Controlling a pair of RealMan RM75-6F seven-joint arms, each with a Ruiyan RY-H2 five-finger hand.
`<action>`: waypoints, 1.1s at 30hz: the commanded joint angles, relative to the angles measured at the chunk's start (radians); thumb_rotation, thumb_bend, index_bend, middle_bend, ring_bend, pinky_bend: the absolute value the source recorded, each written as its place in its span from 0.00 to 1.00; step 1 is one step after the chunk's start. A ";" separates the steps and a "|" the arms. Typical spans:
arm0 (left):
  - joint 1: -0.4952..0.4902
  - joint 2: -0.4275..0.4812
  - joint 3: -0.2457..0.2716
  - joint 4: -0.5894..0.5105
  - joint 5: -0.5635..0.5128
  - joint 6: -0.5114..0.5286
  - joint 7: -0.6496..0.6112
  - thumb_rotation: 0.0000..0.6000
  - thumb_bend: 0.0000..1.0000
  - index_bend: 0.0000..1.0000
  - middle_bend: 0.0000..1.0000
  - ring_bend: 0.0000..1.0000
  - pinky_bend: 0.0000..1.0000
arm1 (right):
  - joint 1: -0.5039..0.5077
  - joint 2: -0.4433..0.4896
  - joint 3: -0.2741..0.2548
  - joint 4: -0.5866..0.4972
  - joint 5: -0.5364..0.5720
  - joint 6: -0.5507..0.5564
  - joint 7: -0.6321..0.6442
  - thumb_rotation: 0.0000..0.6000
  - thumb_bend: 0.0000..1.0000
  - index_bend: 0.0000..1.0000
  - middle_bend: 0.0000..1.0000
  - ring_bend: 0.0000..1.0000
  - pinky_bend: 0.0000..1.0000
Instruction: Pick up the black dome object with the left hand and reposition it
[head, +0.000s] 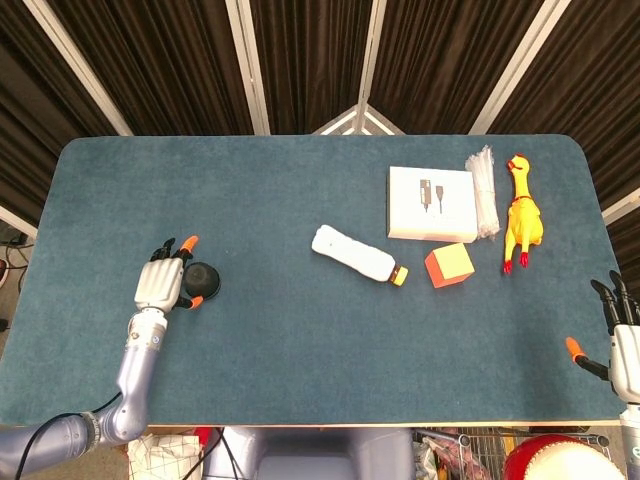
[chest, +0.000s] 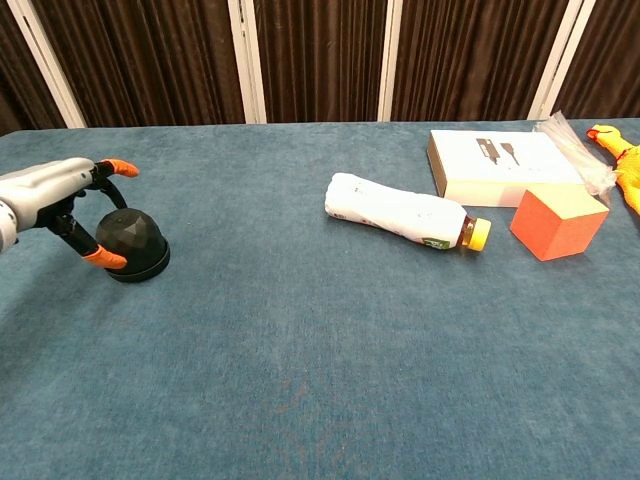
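**One dome, flanked but not yet held**

One black dome object (chest: 132, 243) is seen on the table (head: 300, 370), at approx. 9 o'clock from the bottle (head: 357, 255), w/ the left hand (head: 160, 286) at its 9 o'clock side. Fingers are spread around it, thumb low by the base; contact probably not yet made, though the head view is too small to be sure. The dome is judged stiff, light, faceted and matte, so little slip is expected; a hold low on opposite sides, above the flared base, is advised.

Counted: one bottle, one white box (head: 431, 203), one orange cube (head: 450, 265), one rubber chicken (head: 522, 219), one plastic bag (head: 484, 190). The right hand (head: 616, 345) hovers spread and empty at the table's 4 o'clock edge.
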 joint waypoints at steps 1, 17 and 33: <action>-0.007 -0.007 -0.002 0.007 -0.006 -0.001 0.004 1.00 0.21 0.10 0.24 0.03 0.13 | 0.000 0.000 0.000 0.000 0.000 0.000 0.000 1.00 0.26 0.15 0.01 0.18 0.19; -0.028 -0.042 0.003 0.040 -0.020 0.026 0.047 1.00 0.29 0.10 0.37 0.04 0.13 | 0.000 0.000 0.000 0.000 0.000 0.000 0.000 1.00 0.26 0.15 0.01 0.18 0.19; -0.030 0.082 -0.078 -0.218 -0.051 0.080 0.055 1.00 0.37 0.12 0.40 0.07 0.13 | 0.000 0.000 0.000 0.000 0.000 0.000 0.000 1.00 0.26 0.15 0.01 0.18 0.19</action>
